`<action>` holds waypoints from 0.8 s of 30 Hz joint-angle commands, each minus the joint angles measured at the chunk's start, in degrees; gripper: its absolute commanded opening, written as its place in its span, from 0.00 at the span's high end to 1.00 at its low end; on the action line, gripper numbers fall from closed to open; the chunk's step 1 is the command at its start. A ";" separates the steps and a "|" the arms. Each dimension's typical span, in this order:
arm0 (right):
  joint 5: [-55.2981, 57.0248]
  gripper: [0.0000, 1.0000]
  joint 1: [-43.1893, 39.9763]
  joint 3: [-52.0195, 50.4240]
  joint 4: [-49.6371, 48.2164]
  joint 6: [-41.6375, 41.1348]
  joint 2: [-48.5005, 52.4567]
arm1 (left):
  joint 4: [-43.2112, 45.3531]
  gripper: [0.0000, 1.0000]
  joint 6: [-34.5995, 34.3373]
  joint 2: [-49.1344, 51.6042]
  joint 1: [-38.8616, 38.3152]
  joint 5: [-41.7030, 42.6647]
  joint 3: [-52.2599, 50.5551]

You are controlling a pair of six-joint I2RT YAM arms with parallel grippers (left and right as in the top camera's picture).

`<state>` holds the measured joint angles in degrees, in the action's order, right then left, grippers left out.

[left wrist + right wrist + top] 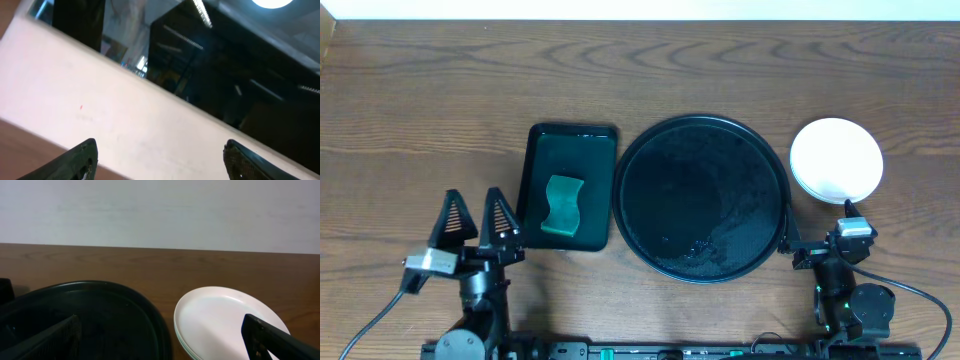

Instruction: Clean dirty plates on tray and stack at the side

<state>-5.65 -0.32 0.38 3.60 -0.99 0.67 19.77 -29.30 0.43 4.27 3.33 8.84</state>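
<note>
Showing plates (836,160) stacked at three o'clock of tray (700,190). Holding nothing in left gripper (476,195) at nine o'clock or right gripper (160,321) at four, jaws spread wide.

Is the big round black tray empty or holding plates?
Empty. The glossy black round tray is bare; the small round plates sit stacked beside it.

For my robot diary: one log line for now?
stacked round white-topped plates: beside round glossy black tray; tray: no plates; left gripper: open; right gripper: open
</note>
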 commanded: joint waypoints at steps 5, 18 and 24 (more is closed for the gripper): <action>-0.44 0.01 -0.35 -0.09 0.11 0.63 -0.35 | 0.72 0.20 -1.90 -0.31 -0.57 0.72 -4.63; -0.44 0.01 -0.35 -0.09 0.11 0.63 -0.35 | -1.95 0.19 -2.08 -0.31 -0.79 0.72 -8.61; -0.44 0.01 -0.35 -0.09 0.11 0.63 -0.35 | -5.73 0.20 -2.08 -0.31 -0.79 0.72 -8.61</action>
<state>-5.65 -0.32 0.38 3.60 -0.99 0.67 15.11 -31.33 0.43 3.66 3.53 0.45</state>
